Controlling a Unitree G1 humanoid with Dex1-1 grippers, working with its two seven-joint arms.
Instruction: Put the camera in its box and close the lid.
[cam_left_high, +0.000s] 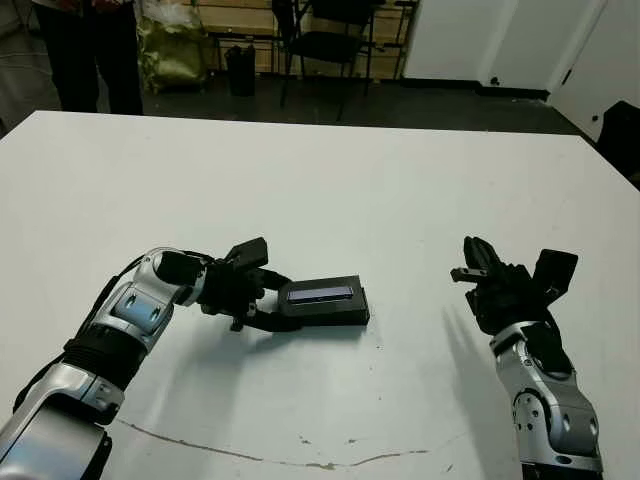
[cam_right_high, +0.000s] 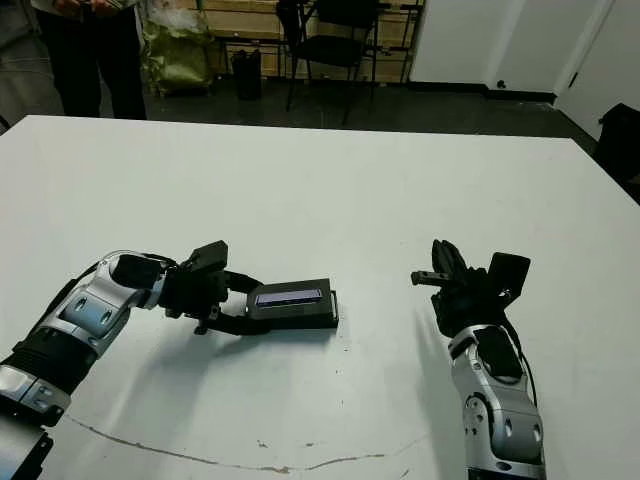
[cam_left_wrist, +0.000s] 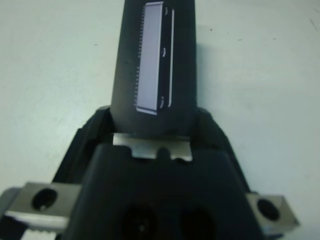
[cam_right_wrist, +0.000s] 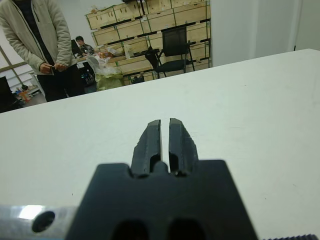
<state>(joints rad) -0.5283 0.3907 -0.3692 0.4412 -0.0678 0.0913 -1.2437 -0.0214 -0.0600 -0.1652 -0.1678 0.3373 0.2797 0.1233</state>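
I'm seeing the lid (cam_left_high: 322, 300) sitting on the box; my left end effector (cam_left_high: 268, 300) is gripping its end, right end effector (cam_right_wrist: 165, 142) pinched empty.

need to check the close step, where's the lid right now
The lid lies flat on the box, left of centre in the head views, strip up, with the left gripper at its near end.

The white desk (cam_left_high: 330, 180) carried a single flat black box (cam_left_high: 322, 302) near its front left part, the lid (cam_left_high: 320, 293) with its pale strip facing up. A thin, irregular brownish crack or stain line (cam_left_high: 250, 455) ran along the desk's front edge, below the box
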